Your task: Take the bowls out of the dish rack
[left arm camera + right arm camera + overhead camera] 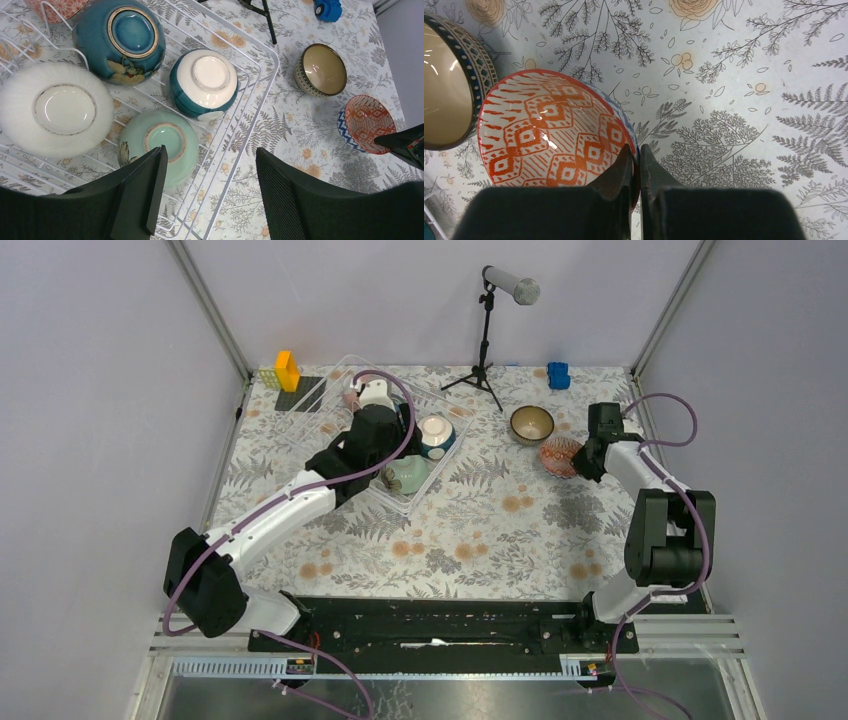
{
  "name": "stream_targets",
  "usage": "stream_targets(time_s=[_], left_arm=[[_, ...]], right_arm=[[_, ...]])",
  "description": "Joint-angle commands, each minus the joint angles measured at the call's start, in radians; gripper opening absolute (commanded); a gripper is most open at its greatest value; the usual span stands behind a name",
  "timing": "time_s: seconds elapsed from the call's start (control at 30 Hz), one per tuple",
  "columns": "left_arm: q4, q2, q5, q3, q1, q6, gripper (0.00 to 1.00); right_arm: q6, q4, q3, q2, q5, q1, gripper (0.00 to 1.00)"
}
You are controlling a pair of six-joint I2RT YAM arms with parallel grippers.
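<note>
The left gripper (210, 165), fingers wide apart, hangs over the near right end of the clear ribbed plastic dish rack (312, 408), just above an upturned pale green bowl (160, 140). Farther in the rack, also bottom up, lie a teal-and-white bowl (202, 82), a white ribbed bowl (55, 107) and a dark teal flowered bowl (120, 40). Well to the right, the right gripper (636, 150) is clamped on the rim of a red-orange diamond-patterned bowl (549, 130), with a tan-lined bowl (322, 70) just beside it, farther left.

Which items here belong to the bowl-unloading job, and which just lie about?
Job: dish rack; white ribbed bowl; blue floral bowl; teal-and-white bowl; pale green bowl; orange-patterned bowl; tan bowl; red-patterned bowl.
Lying about: microphone stand; orange block; blue toy; black mat.
</note>
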Motion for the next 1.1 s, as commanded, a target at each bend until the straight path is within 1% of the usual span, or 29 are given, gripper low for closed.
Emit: stream_targets(time_s=[0.0, 0.2, 0.27, 0.3, 0.37, 0.43, 0.47, 0.6, 0.77, 0.83, 0.87, 0.93, 1.03, 1.07], left_arm=[[0.03, -0.037, -0.036, -0.008, 0.009, -0.011, 0.7], [0.017, -0.037, -0.058, -0.01, 0.012, 0.004, 0.71], [0.011, -0.038, -0.071, -0.011, 0.013, 0.007, 0.71], [0.01, -0.037, -0.079, -0.012, 0.013, 0.006, 0.71], [0.011, -0.037, -0.084, -0.015, 0.013, -0.002, 0.71], [0.011, -0.033, -0.083, -0.013, 0.013, -0.004, 0.71], [0.011, -0.03, -0.087, -0.012, 0.014, -0.003, 0.71], [0.01, -0.025, -0.144, -0.002, 0.013, 0.025, 0.72], [0.008, 0.013, -0.285, 0.036, 0.015, 0.075, 0.74], [0.001, 0.039, -0.349, 0.067, 0.019, 0.097, 0.74], [0.001, 0.052, -0.379, 0.082, 0.023, 0.108, 0.74], [0.001, 0.077, -0.42, 0.108, 0.037, 0.123, 0.75], [-0.004, 0.113, -0.405, 0.14, 0.079, 0.121, 0.76], [-0.004, 0.124, -0.38, 0.149, 0.096, 0.121, 0.76]], right_arm=[[0.029, 0.1, -0.024, 0.02, -0.022, 0.005, 0.07], [-0.001, 0.153, -0.048, 0.046, -0.071, 0.004, 0.14], [-0.009, 0.149, -0.04, 0.054, -0.083, 0.005, 0.26], [-0.012, 0.146, -0.038, 0.054, -0.087, 0.005, 0.37], [-0.014, 0.148, -0.041, 0.048, -0.088, 0.005, 0.39], [-0.012, 0.145, -0.046, 0.034, -0.081, 0.005, 0.53], [-0.013, 0.144, -0.049, 0.024, -0.08, 0.004, 0.57], [-0.017, 0.131, -0.058, -0.034, -0.079, 0.005, 0.58], [-0.026, 0.144, -0.105, -0.127, -0.134, 0.006, 0.62], [-0.041, 0.151, -0.119, -0.154, -0.16, 0.006, 0.7], [-0.048, 0.15, -0.122, -0.167, -0.17, 0.006, 0.71], [-0.06, 0.151, -0.131, -0.196, -0.189, 0.006, 0.78], [-0.074, 0.151, -0.147, -0.245, -0.226, 0.006, 0.87], [-0.078, 0.154, -0.155, -0.261, -0.243, 0.006, 0.94]])
